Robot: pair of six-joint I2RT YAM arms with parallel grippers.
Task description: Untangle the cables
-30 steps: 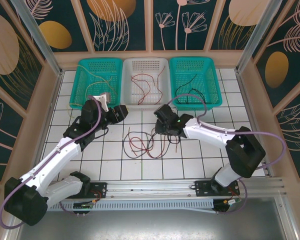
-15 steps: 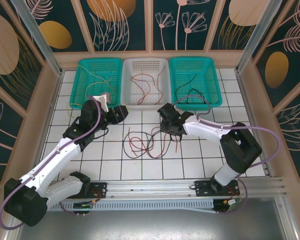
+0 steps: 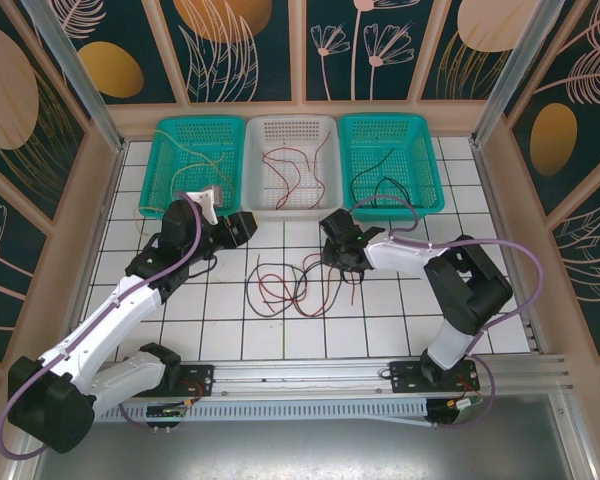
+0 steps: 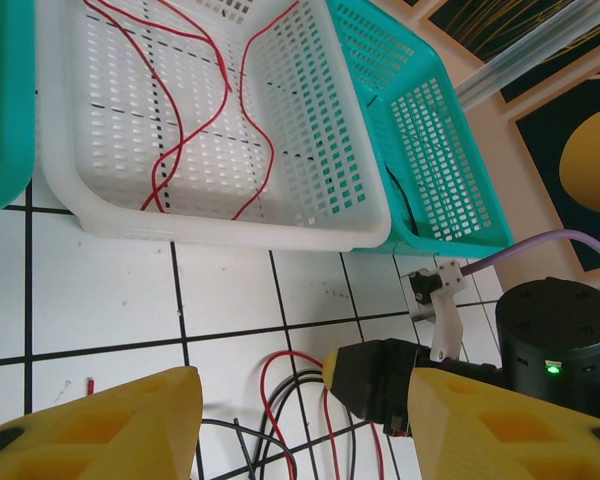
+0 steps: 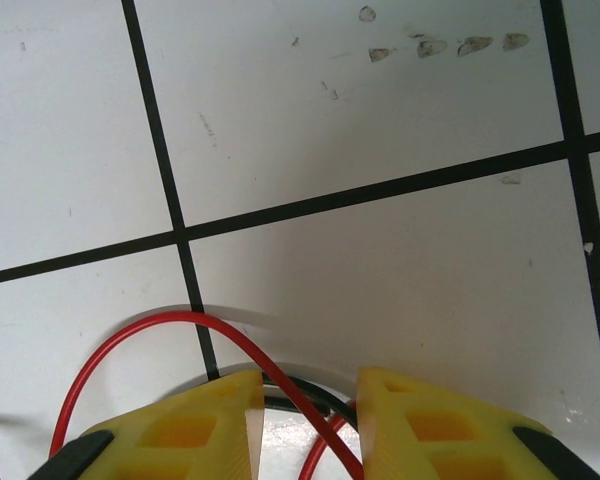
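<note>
The right gripper [image 5: 310, 405] holds its jaws narrowly apart, astride red and black strands of the cables [image 3: 290, 285] without pinching them, probably lining up a pick. The tangle lies on the surface [image 3: 380, 320] in front of the white basket [image 3: 290, 120]. The left gripper [image 4: 305, 410], jaws wide and empty, hovers by that basket's near-left corner, likely on standby. How the strands cross beneath the right gripper is hidden.

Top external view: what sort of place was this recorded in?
Probably a lab robot cell: a white gridded table boxed in by leaf-print panels, a metal rail along its near edge, baskets at the back.
</note>
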